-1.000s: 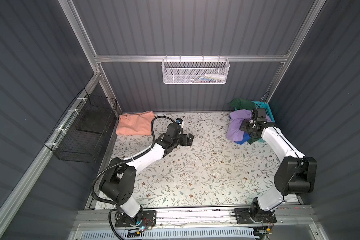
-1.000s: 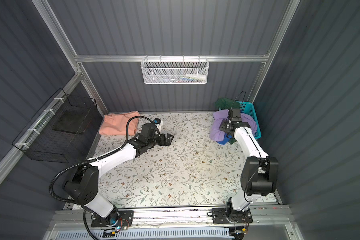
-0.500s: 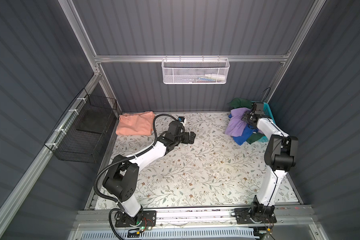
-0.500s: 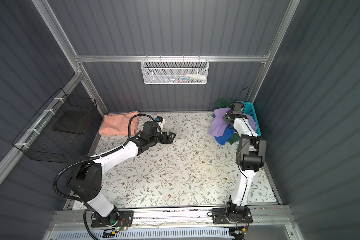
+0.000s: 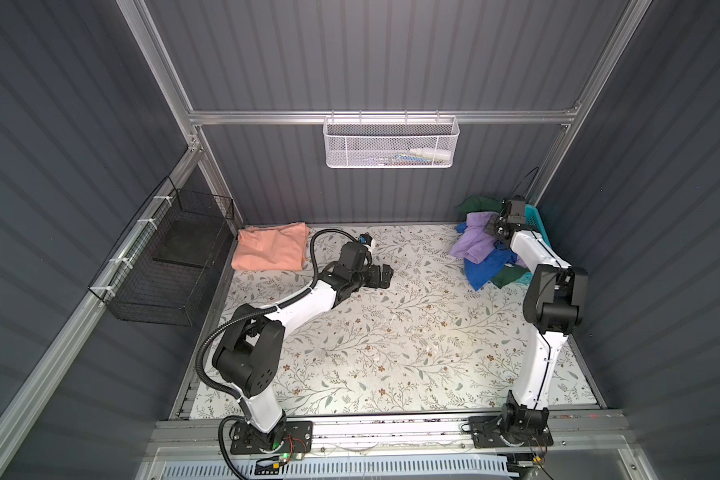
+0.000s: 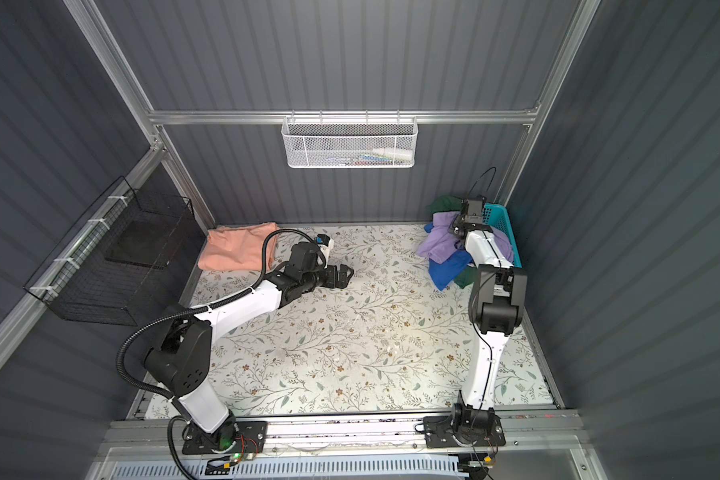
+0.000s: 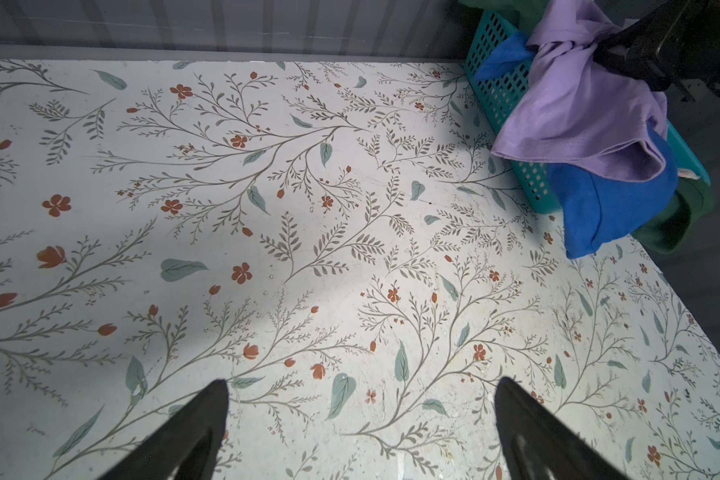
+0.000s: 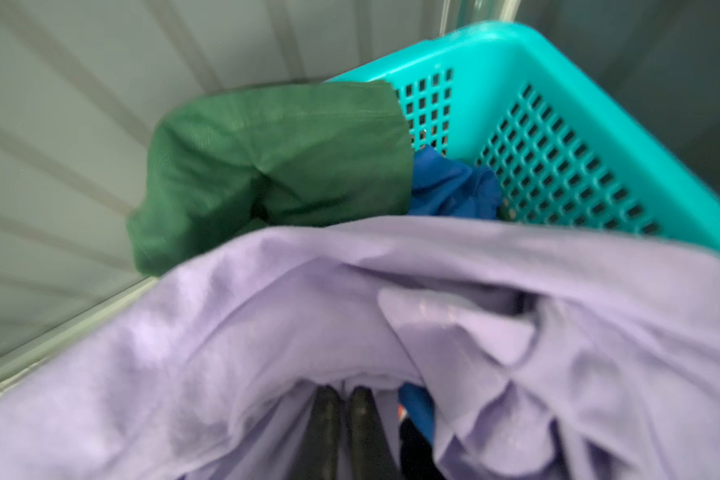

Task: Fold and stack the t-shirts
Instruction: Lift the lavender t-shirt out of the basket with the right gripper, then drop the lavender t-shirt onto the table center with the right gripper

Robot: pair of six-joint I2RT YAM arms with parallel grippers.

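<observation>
A crumpled lavender t-shirt (image 5: 472,245) (image 6: 437,245) (image 7: 578,120) lies on top of a clothes pile at the back right, spilling over the basket's side. My right gripper (image 5: 496,229) (image 6: 457,226) (image 8: 344,390) is shut on a fold of this lavender t-shirt (image 8: 267,332), with cloth bunched round the fingertips. A salmon-orange t-shirt (image 5: 269,249) (image 6: 238,247) lies folded flat at the back left corner. My left gripper (image 5: 385,276) (image 6: 346,276) (image 7: 360,390) hovers low over the floral table, open and holding nothing, between the two shirts.
A turquoise lattice basket (image 5: 537,216) (image 7: 499,87) (image 8: 558,124) in the back right corner holds a blue garment (image 5: 485,270) and a dark green one (image 8: 275,166). A white mesh basket (image 5: 389,141) hangs on the back wall, a black wire basket (image 5: 175,257) on the left wall.
My right gripper went from open to shut on the lavender t-shirt, and its elbow swung forward and down as the wrist reached farther back over the basket. The left arm crept slightly right.
</observation>
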